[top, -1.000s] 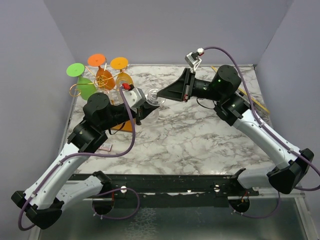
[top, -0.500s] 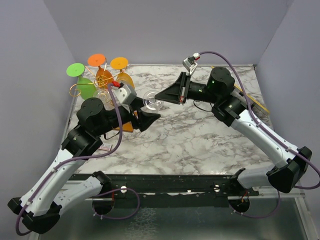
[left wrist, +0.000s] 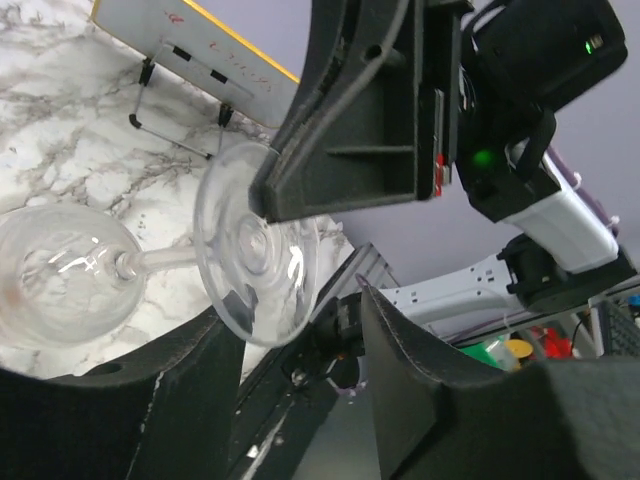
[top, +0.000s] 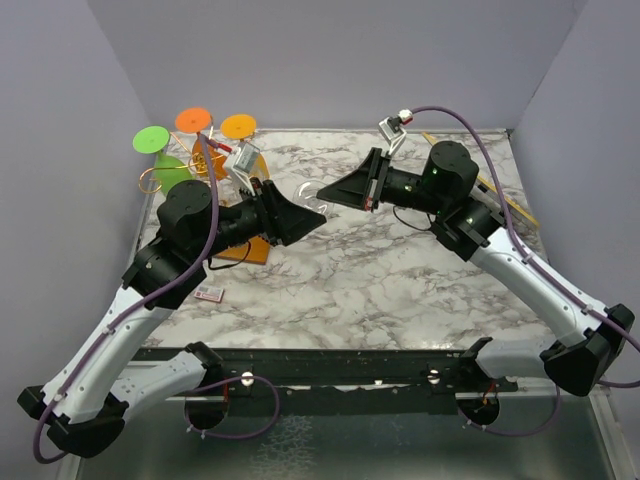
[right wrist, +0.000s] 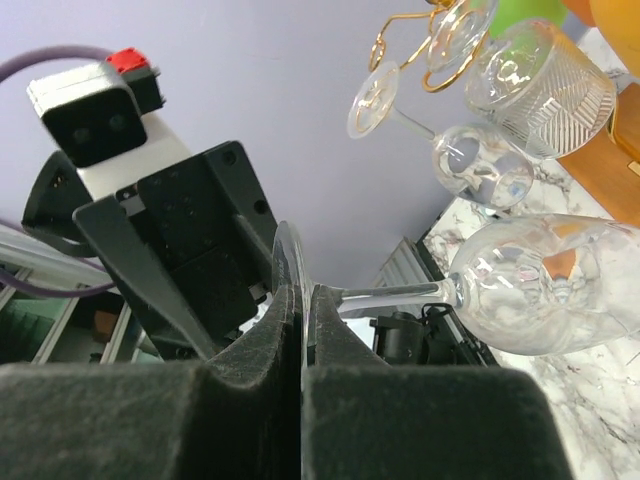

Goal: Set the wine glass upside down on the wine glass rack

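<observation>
Left hand (top: 315,215) has let go (jaws apart); right hand (right wrist: 302,296) pinches wine glass (right wrist: 520,290) foot.

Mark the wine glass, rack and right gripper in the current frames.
wine glass (right wrist: 540,290): right wrist view, on the bowl.
rack (top: 255,253): top external view, on the wooden base.
right gripper (right wrist: 303,305): right wrist view, between the fingertips pinching the glass's foot.

Change over the last second: the left pincer (top: 312,214) has released the wine glass (right wrist: 545,290), opened its jaws and turned to point right. The right pincer (right wrist: 302,295) has closed on the rim of the glass's foot and now carries the glass alone, shifted slightly right.
</observation>
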You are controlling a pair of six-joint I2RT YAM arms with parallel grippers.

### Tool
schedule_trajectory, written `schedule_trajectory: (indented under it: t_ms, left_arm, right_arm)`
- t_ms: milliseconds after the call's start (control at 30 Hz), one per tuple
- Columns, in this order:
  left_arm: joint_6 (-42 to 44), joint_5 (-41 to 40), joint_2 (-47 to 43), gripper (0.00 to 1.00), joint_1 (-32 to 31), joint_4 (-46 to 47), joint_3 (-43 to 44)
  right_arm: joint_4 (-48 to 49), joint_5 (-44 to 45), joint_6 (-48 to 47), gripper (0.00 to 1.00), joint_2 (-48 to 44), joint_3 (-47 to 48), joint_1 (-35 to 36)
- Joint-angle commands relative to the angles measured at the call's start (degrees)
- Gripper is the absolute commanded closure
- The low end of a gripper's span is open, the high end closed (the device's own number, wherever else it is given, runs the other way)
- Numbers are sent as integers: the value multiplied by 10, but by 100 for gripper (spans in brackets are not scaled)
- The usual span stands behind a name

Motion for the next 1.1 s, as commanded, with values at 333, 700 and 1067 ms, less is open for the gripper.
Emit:
schedule_trajectory:
  t_ms: [333, 700, 1067]
  left_arm:
    - [-98, -74, 14, 60, 0, -21, 36]
    - [-101, -99, 10, 98, -1, -33, 47]
    - [-118, -21, 73, 100, -1, -28, 132]
  right_arm:
    - [33, -5, -23, 99, -27, -27, 2]
    - [14, -13, -32, 99, -40, -29, 3]
    - [-1, 65, -42, 33, -68, -29, 2]
